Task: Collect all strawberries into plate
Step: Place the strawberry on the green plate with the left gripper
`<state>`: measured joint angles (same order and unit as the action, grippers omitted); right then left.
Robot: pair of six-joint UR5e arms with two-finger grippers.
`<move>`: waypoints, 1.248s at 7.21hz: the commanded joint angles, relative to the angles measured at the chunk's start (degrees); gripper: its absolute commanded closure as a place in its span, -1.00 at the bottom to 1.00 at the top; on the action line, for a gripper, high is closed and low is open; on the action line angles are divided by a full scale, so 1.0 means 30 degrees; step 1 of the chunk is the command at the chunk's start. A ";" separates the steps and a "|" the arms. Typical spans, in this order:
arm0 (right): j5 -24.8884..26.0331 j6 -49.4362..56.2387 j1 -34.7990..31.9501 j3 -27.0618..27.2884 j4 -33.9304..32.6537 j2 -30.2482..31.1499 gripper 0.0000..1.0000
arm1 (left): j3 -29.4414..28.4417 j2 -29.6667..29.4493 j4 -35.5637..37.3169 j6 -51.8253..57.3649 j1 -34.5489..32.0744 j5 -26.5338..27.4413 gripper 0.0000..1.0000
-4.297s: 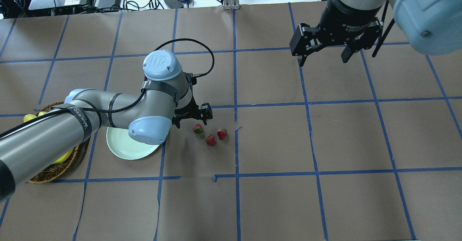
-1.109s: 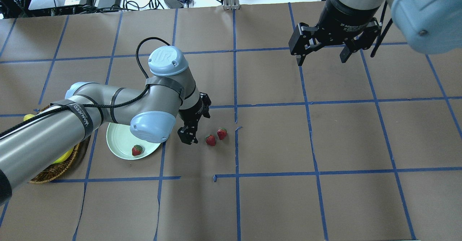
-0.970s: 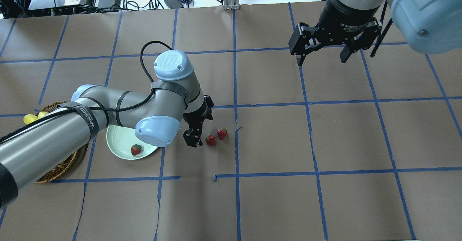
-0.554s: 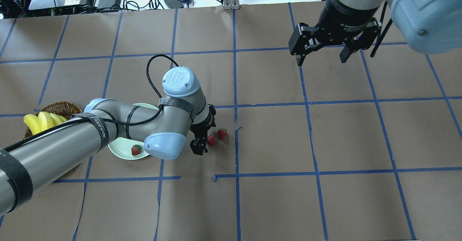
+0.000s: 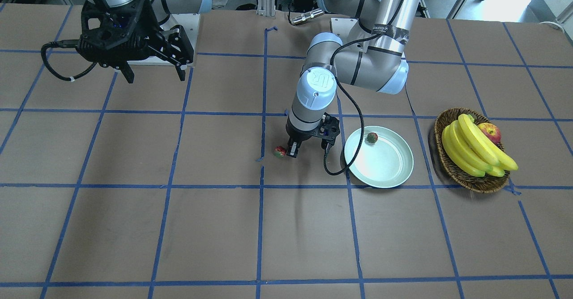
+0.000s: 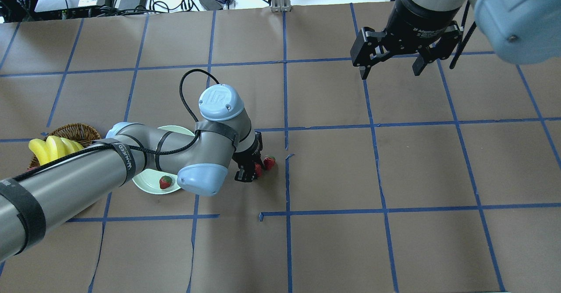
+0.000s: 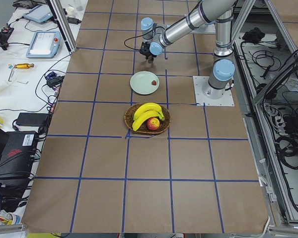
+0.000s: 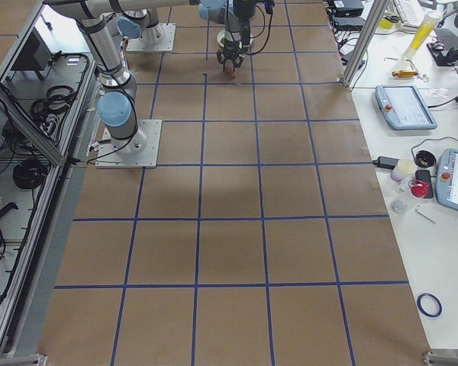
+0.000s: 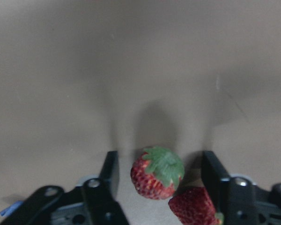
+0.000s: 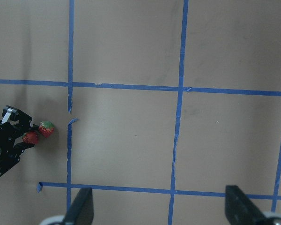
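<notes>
My left fingers stand apart, straddling 1 small red toy strawberry with a green cap on the brown desk. The 2nd strawberry crowds it at lower right. The 3rd strawberry lies in the pale mint round plate, further left. My right fingers, apart too, hang well away at upper right.

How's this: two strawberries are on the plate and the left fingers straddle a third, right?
No, only one strawberry is on the plate, as the overhead view shows. The left fingers straddle a second strawberry.
</notes>
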<state>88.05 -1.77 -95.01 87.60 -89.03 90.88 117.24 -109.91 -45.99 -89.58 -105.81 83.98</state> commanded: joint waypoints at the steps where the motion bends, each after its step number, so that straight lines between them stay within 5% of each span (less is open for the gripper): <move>1: 0.0033 0.0033 0.0000 0.0009 -0.0029 -0.0059 -1.00 | -0.0839 0.0830 -0.0255 0.2856 0.0316 0.0480 1.00; 3: 0.0004 0.0004 0.0000 -0.0079 0.0000 -0.0147 -1.00 | -0.3559 0.1245 -0.4160 0.7278 0.2240 0.2532 1.00; 7: 0.0004 0.0004 -0.0029 -0.0050 -0.0029 -0.0176 -1.00 | -0.1499 0.1541 -0.4714 1.4969 0.6286 0.4290 0.97; 8: 0.0004 0.0004 0.0000 -0.0021 -0.0029 -0.0147 -1.00 | -0.1347 0.1337 -0.4217 1.4949 0.6469 0.4177 -0.12; 9: -0.0025 -0.0025 -0.0029 -0.0049 -0.0029 -0.0176 -1.00 | -0.1403 0.1364 -0.4125 1.4804 0.6442 0.4060 -0.99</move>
<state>88.05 -1.78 -95.07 87.49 -89.12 90.39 112.67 -105.67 -59.14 -45.48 -87.07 96.31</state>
